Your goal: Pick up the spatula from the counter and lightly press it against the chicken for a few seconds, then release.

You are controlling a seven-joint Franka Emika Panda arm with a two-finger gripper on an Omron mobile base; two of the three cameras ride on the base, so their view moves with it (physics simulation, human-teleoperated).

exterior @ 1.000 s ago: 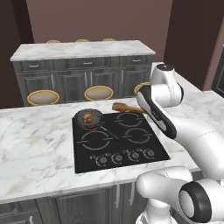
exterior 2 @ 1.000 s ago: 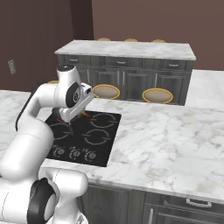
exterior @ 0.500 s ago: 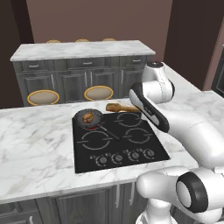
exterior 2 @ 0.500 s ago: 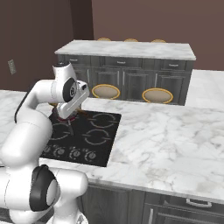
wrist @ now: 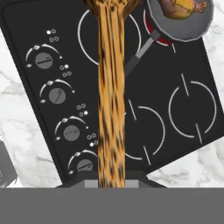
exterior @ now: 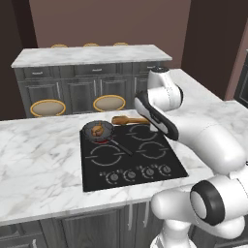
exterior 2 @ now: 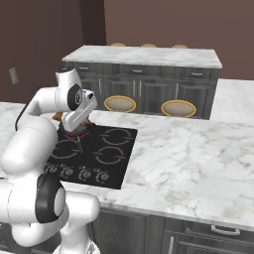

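Spatula (exterior: 127, 119): wooden, held above the far edge of the cooktop (exterior: 131, 162) and roughly level. Its blade end is just right of the pan (exterior: 88, 131), and its handle runs right into the hand (wrist: 111, 178).
Hand: closed on the end of the spatula's handle. In the hand view the spatula (wrist: 110, 96) rises straight from between the fingertips and crosses the cooktop (wrist: 170, 83).
Chicken (exterior: 98, 129): a golden-brown piece inside the pan, on the cooktop's far left burner. In the hand view the chicken (wrist: 180, 5) sits beside the blade end, with the pan rim (wrist: 194, 36) between them; no contact shows.
Pan handle (exterior: 121, 147): dark, pointing from the pan toward the cooktop's middle. In the hand view it passes under the spatula.
Burner (wrist: 160, 39): glows red beneath the pan; the cooktop's other three rings are dark.
Knobs (exterior: 138, 173): a row along the cooktop's near edge.
Surface (exterior: 38, 164): white marble on every side of the cooktop.
Stools (exterior: 47, 107): two round tan seats beyond the cooktop's far side, in front of dark cabinets.
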